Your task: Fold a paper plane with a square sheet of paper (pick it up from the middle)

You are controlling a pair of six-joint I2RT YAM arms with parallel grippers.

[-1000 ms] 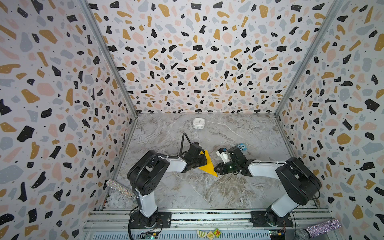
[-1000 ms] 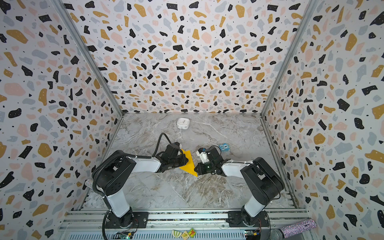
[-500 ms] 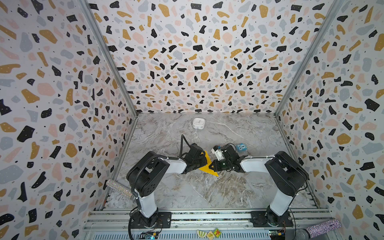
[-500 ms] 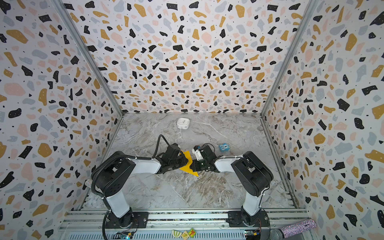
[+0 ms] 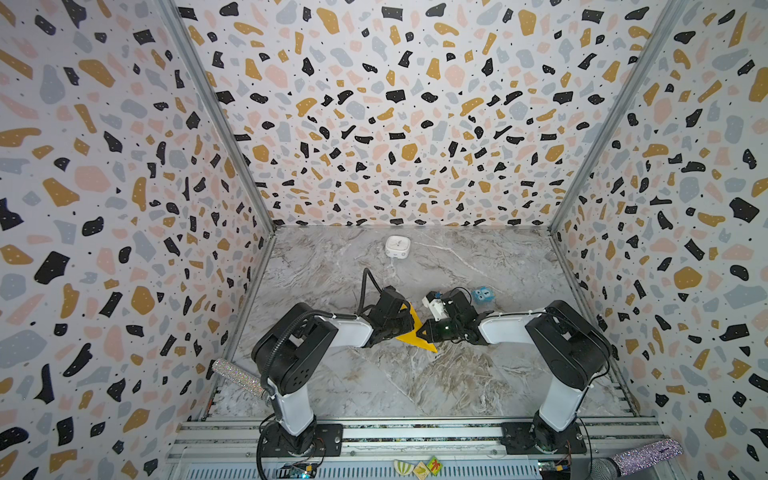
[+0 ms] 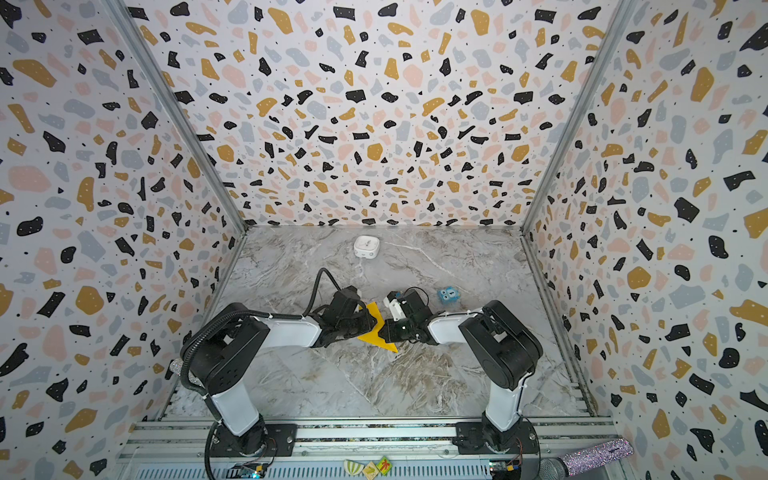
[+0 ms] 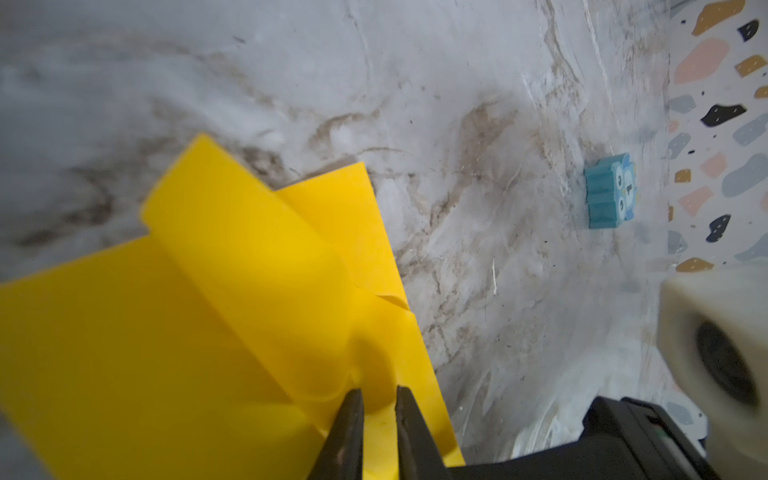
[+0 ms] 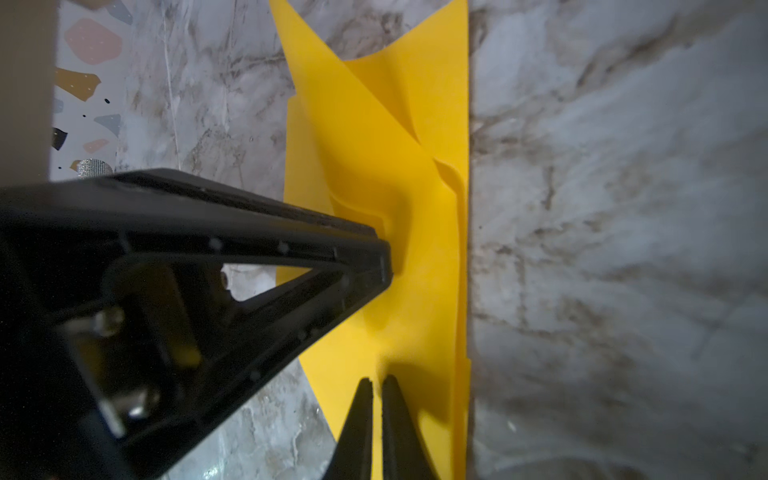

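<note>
The square sheet of paper (image 5: 412,336) (image 6: 376,334) is bright yellow and partly folded. It lies on the marble floor between my two grippers, with raised flaps and a centre ridge (image 7: 249,257) (image 8: 374,137). My left gripper (image 5: 409,323) (image 6: 373,325) (image 7: 378,392) has its tips at the raised ridge. Its jaws stand a narrow gap apart, and yellow paper shows through the gap. My right gripper (image 5: 420,333) (image 6: 385,331) (image 8: 377,380) faces it from the other side, with its tips over the paper near one straight edge. The jaws are almost together. The left gripper's tip (image 8: 384,257) meets the paper's hump.
A small blue cube with eyes (image 5: 482,296) (image 6: 448,296) (image 7: 611,191) sits just behind the right wrist. A white rounded box (image 5: 397,246) (image 6: 366,247) stands near the back wall. Glittery rods (image 5: 237,376) (image 5: 648,455) lie by the front rail. Patterned walls close in three sides.
My right gripper has moved left, in to the paper, close to the left gripper. The left jaws have parted slightly. The paper stays in the same place.
</note>
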